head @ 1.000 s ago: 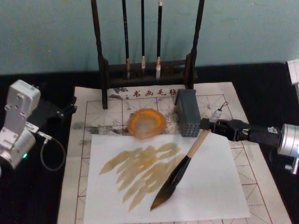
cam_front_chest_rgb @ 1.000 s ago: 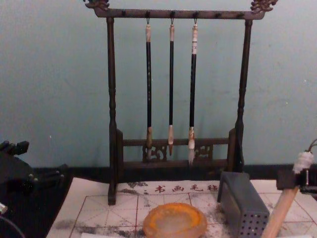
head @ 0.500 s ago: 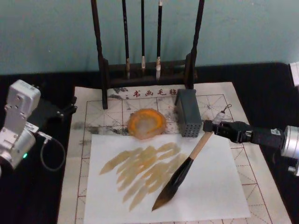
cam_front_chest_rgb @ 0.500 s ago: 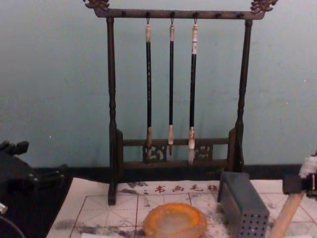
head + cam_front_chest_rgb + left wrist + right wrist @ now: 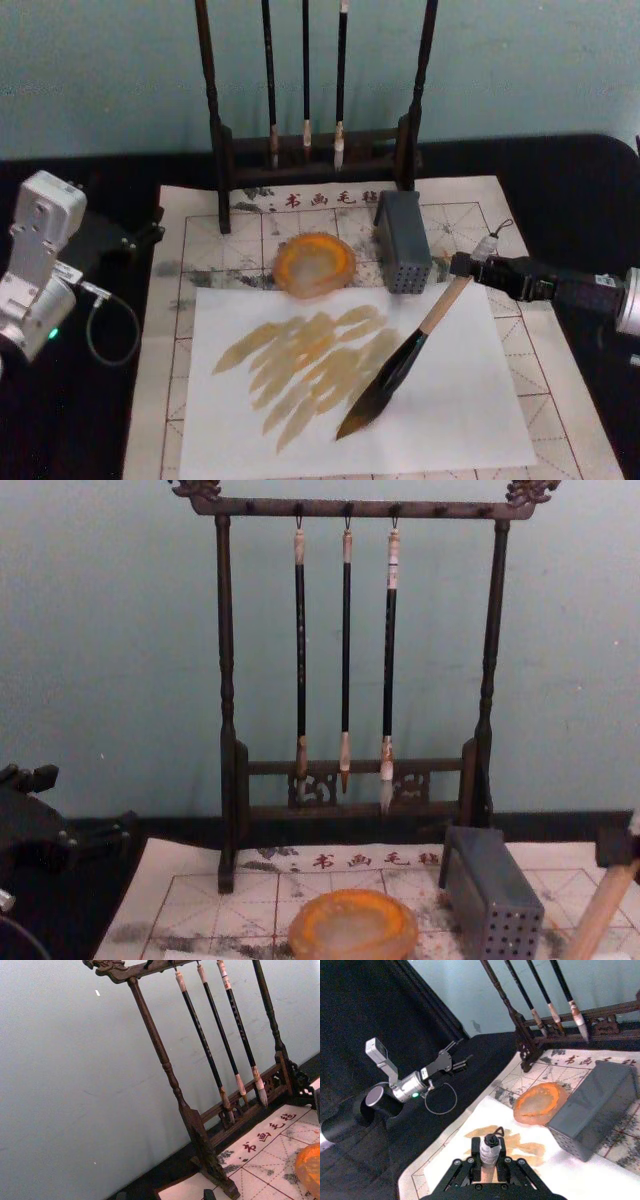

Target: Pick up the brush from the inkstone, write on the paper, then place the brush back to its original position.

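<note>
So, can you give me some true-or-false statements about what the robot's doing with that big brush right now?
The right tool holds the brush near its top end. True.
The brush's bristles sit in the inkstone. False: they are over the white sheet, apart from the inkstone.
Three thin brushes hang on the rack. True.
The left tool also grips the brush. False: it rests at the far left, off the paper.
</note>
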